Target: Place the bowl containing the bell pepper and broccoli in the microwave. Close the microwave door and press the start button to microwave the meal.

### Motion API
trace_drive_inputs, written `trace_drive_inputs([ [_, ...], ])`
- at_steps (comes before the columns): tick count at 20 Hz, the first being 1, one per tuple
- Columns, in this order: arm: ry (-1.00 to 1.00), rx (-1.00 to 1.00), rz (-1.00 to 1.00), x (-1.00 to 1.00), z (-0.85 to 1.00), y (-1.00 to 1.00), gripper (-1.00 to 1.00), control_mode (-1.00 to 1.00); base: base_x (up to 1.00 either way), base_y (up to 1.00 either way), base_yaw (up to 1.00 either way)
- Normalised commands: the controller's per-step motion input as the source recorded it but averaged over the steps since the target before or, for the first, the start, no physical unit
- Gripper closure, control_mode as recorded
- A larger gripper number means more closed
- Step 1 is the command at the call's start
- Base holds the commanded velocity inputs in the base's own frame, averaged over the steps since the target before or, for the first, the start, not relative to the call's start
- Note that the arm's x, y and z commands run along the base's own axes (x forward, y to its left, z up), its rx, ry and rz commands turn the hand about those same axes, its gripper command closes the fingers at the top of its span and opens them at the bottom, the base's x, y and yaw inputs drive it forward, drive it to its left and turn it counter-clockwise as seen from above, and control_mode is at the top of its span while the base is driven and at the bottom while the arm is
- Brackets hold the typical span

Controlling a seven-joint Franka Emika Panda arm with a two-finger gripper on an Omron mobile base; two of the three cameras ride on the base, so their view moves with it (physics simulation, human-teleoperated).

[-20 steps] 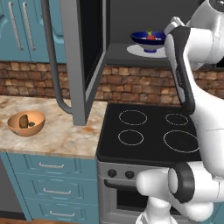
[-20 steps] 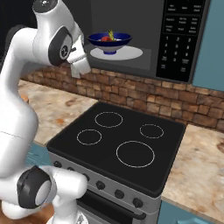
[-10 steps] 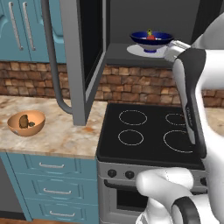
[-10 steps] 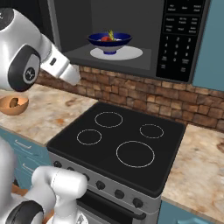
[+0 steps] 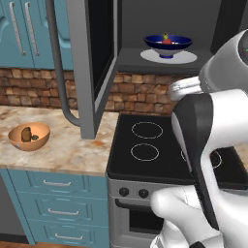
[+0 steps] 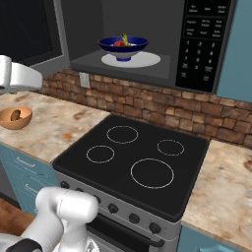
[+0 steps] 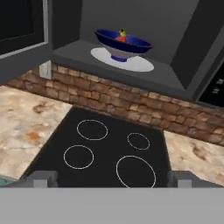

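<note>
the bowl [image 6: 123, 47] with bell pepper [image 6: 118, 43] and broccoli [image 6: 125, 38] sits inside the microwave [image 6: 147, 39]. end effector [image 7: 111, 178] fingers spread, empty. microwave door [image 5: 89, 63] open: rigid, hinged; push its long handle [image 5: 58, 68]

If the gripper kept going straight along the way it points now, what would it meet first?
Probably the brick backsplash behind the stove, just under the open microwave; depth is unclear, so the stove's rear edge might come first.

Blue bowl [image 6: 123, 46], red bell pepper [image 6: 118, 43], black stove [image 6: 133, 160], orange bowl [image 5: 29, 136]
</note>
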Motion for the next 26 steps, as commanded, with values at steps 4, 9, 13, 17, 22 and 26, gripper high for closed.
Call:
trace_drive_inputs([
  [4,0.0,-0.48,0.25,-0.51,0.16,0.5,-1.0,-1.0,0.0,0.0,0.0],
  [9,-0.03,-0.41,0.17,-0.35,0.27,0.55,-1.0,-1.0,0.0,0.0,0.0],
  [13,-0.05,-0.36,0.15,-0.19,0.12,0.77,-1.0,-1.0,0.0,0.0,0.0],
  [17,-0.02,-0.3,0.19,-0.19,0.0,0.95,-1.0,-1.0,0.0,0.0,0.0],
  [22,-0.02,-0.3,0.21,-0.19,0.0,1.0,-1.0,-1.0,0.0,0.0,0.0],
  [26,-0.01,-0.32,0.2,-0.13,-0.01,1.0,-1.0,-1.0,0.0,0.0,0.0],
])
